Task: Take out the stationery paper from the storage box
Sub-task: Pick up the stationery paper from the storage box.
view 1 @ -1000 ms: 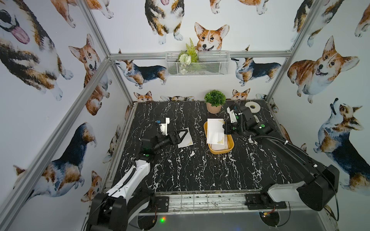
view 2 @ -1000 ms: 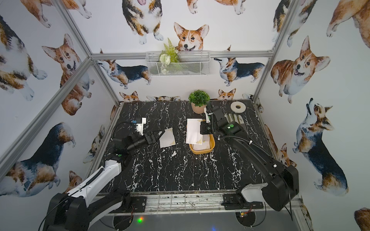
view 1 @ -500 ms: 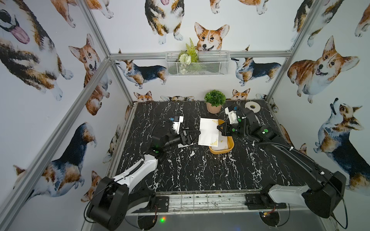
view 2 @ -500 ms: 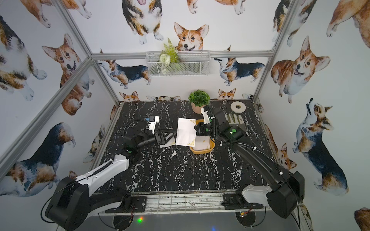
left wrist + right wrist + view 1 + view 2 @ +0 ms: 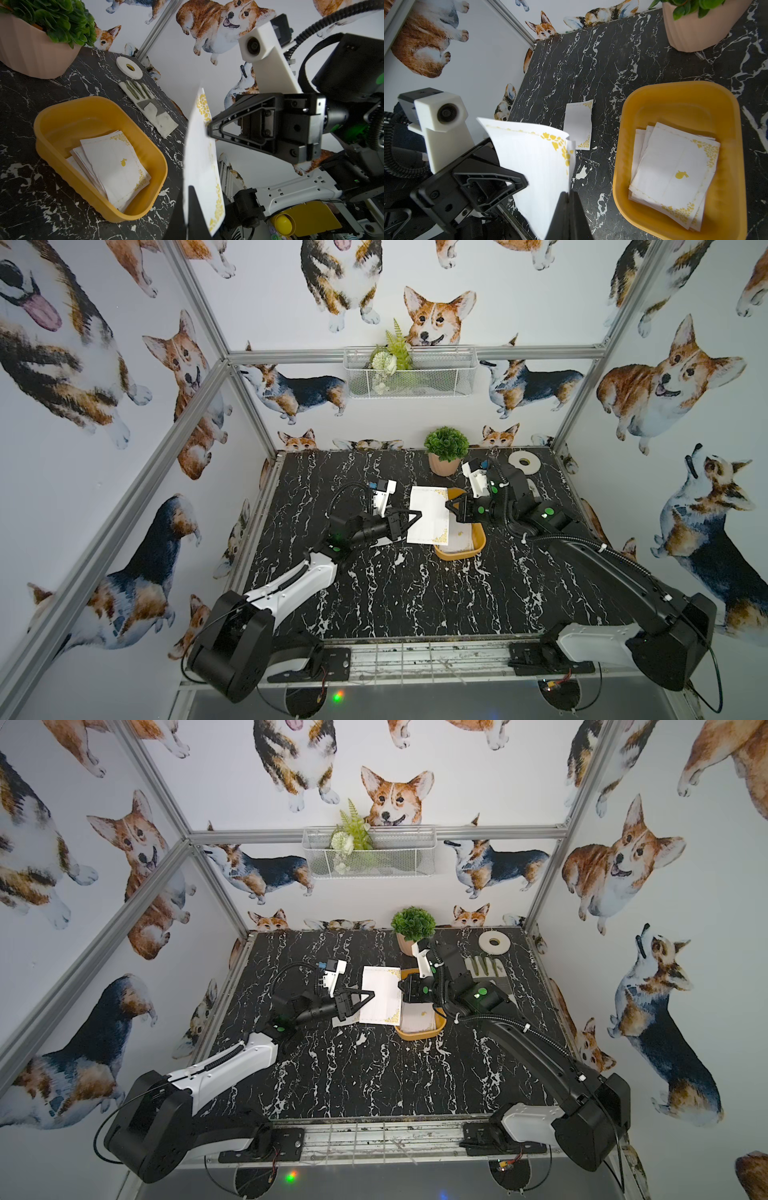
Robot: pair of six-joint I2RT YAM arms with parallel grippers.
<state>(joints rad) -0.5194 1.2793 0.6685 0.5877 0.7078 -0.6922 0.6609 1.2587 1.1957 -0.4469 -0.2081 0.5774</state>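
Beside the storage box (image 5: 459, 556), I am clenching left gripper (image 5: 417, 516) and right gripper (image 5: 449, 506) on opposite edges of one raised stationery paper sheet (image 5: 430, 517), more sheets (image 5: 675, 166) lying in the box.

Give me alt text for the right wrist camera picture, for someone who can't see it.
A white stationery sheet with gold corners is held aloft, pinched by the right gripper and the left gripper at opposite edges. Nearby, the yellow storage box holds a stack of similar sheets, and one more sheet lies flat on the black marble table.
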